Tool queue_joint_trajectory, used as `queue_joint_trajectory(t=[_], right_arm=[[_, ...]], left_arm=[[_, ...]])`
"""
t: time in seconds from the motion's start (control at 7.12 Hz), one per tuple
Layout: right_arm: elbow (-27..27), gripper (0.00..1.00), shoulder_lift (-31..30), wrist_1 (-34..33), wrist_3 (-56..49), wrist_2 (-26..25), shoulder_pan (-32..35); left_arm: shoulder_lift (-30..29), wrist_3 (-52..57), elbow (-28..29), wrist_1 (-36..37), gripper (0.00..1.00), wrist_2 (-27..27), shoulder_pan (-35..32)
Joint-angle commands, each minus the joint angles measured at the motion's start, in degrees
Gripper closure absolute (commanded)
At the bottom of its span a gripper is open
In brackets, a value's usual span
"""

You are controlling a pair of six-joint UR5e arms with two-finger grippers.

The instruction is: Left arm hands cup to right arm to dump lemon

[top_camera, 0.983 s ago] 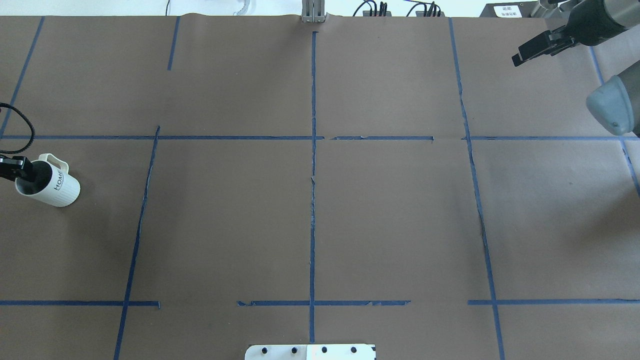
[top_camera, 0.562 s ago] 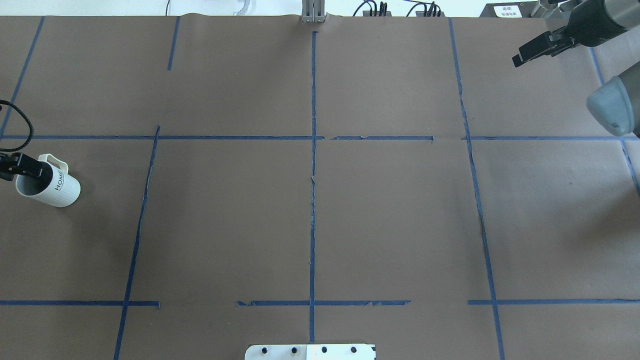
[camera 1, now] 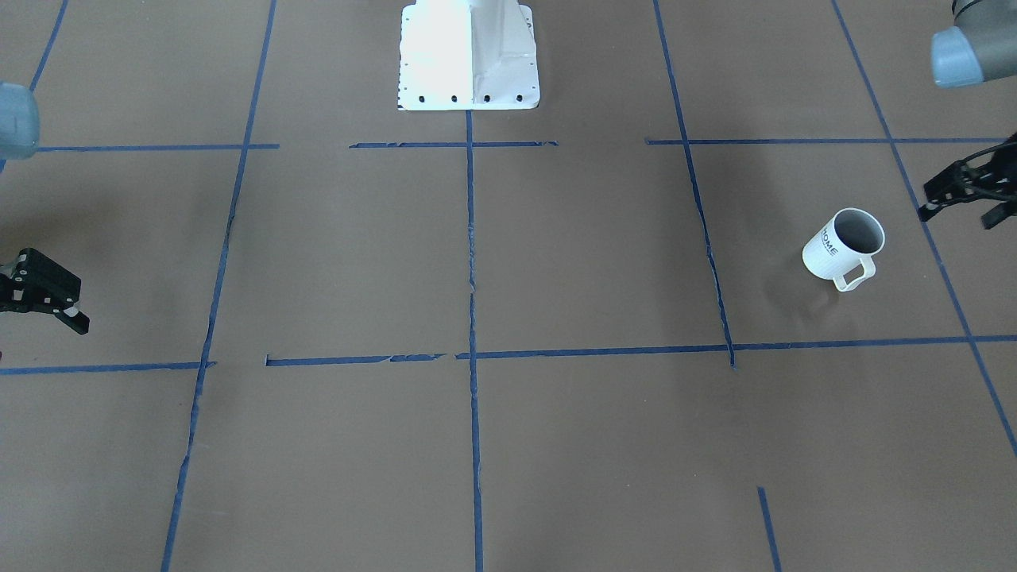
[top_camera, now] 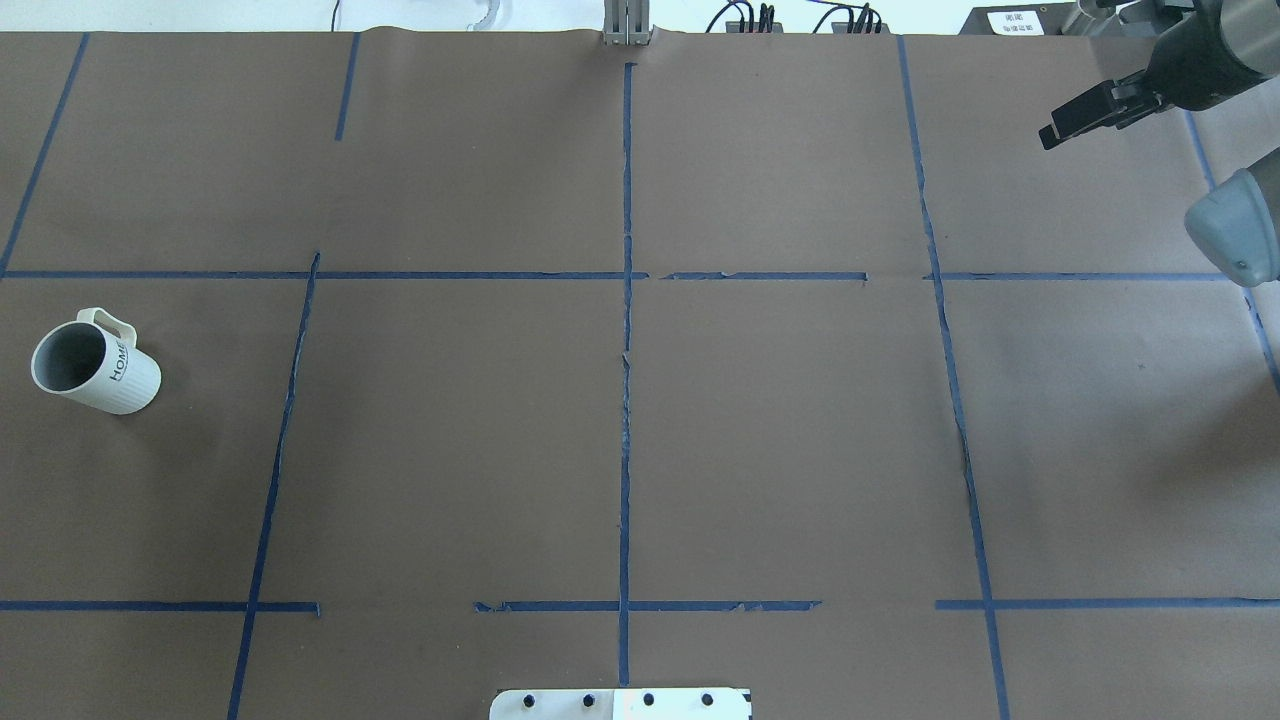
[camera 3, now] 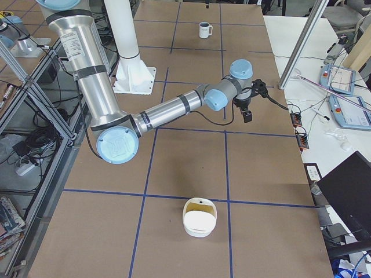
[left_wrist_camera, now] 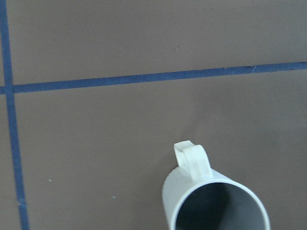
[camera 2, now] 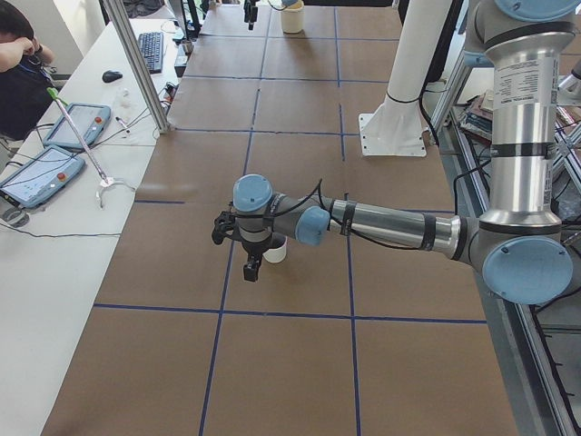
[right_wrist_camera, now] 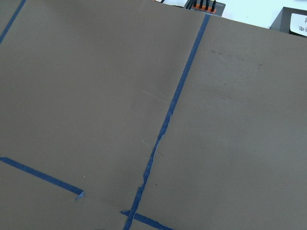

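Observation:
The cup [top_camera: 95,362], a white ribbed mug with "HOME" on its side, stands upright on the brown table near the robot's left edge. It also shows in the front view as the cup [camera 1: 842,242] and from above in the left wrist view as the cup [left_wrist_camera: 216,203]. Its inside shows only grey; the lemon is not visible there. My left gripper [camera 1: 960,213] hovers open just outside the cup, holding nothing, and is out of the overhead view. My right gripper [top_camera: 1050,132] hangs far off at the back right, empty and open.
A white bowl [camera 3: 200,217] with a yellowish patch inside sits near the table's right end. The robot's white base plate [camera 1: 469,71] is at mid table. Blue tape lines cross the brown cover. A person sits at a side desk [camera 2: 54,163] with tablets.
My left gripper, which had a finger inside the cup's mouth, has drawn back to the left and out of the overhead view. The cup stays put. The right gripper shifted slightly right.

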Motion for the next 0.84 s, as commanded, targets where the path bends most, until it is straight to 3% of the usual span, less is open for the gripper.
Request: queue_joint_trajectory(t=[0.0, 0.28, 0.42, 0.7], right_arm=[[-0.2, 0.00, -0.8, -1.8, -2.6, 0.2, 1.8], [2.3, 0.00, -1.9, -24.6, -20.8, 0.6, 6.6], [2.7, 0.00, -4.7, -32.4, -29.3, 0.2, 9.5], [4.0, 0.00, -17.1, -31.4, -40.2, 0.6, 18.6]], left_arm=[[0.7, 12.4, 1.3, 9.5, 0.00, -0.5, -7.0], [2.7, 12.2, 3.3, 9.1, 0.00, -0.7, -6.9], [2.7, 12.4, 2.2, 8.8, 0.00, -0.7, -7.0], [2.7, 12.3, 2.1, 9.5, 0.00, -0.9, -7.0]])
